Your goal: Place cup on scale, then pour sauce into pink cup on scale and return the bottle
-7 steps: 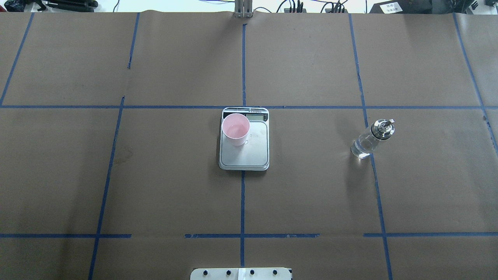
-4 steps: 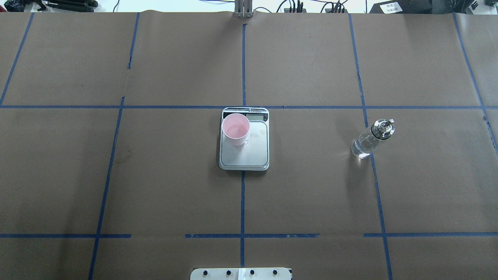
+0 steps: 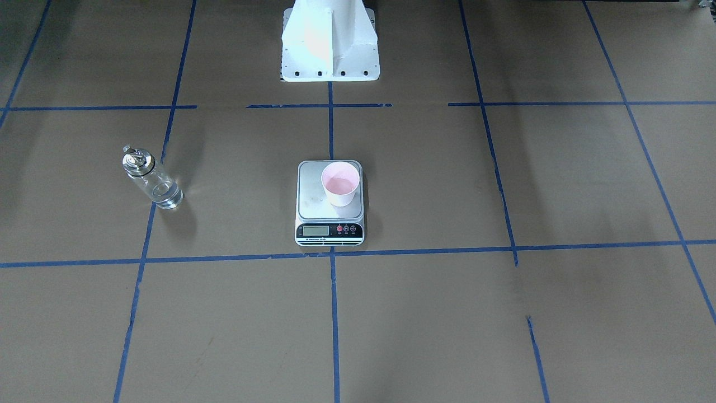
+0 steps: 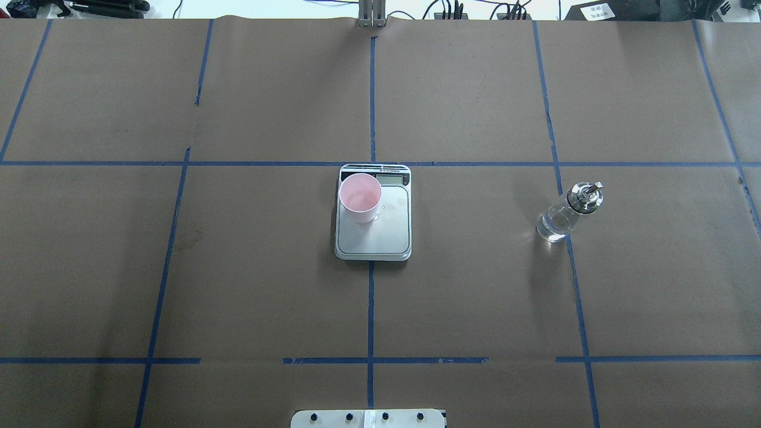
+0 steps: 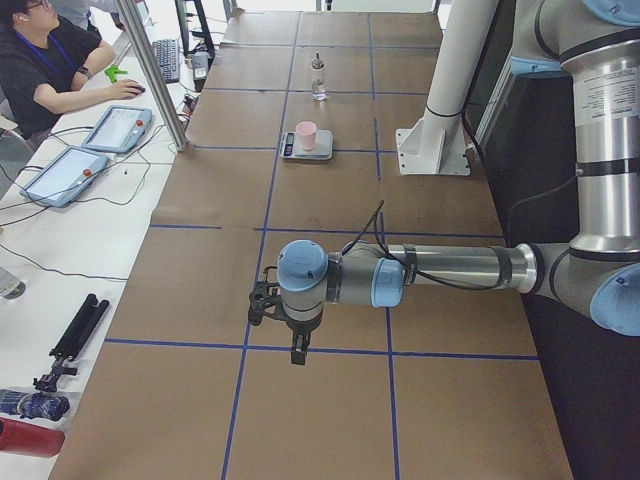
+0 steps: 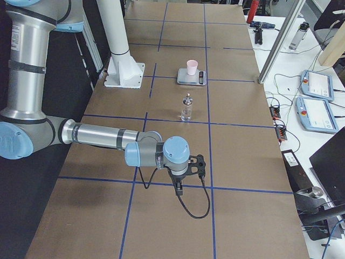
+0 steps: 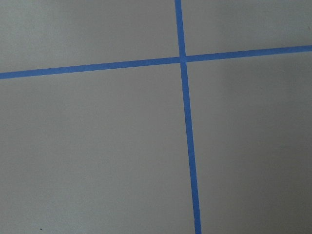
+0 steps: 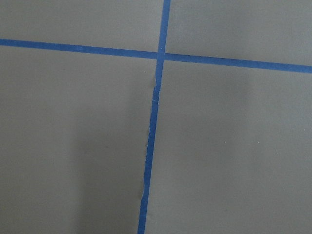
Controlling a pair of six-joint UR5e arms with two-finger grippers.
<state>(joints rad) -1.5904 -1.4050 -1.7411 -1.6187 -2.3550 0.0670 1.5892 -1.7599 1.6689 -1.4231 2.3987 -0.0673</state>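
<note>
Silver arms (image 5: 450, 268), level, hold left end effector (image 5: 297, 352), right end effector (image 6: 179, 186) downward; openness unclear.

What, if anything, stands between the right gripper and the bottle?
Nothing visible. Only bare table lies between the right gripper and the upright bottle; the scale with the cup sits beyond the bottle, out of that path.

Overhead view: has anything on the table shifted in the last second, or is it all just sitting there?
Nothing has visibly changed. The cup is on the far left corner of the scale, as before. The bottle stands upright in the same spot on the table, well off to the scale's right. Nothing was picked up or let go.
</note>
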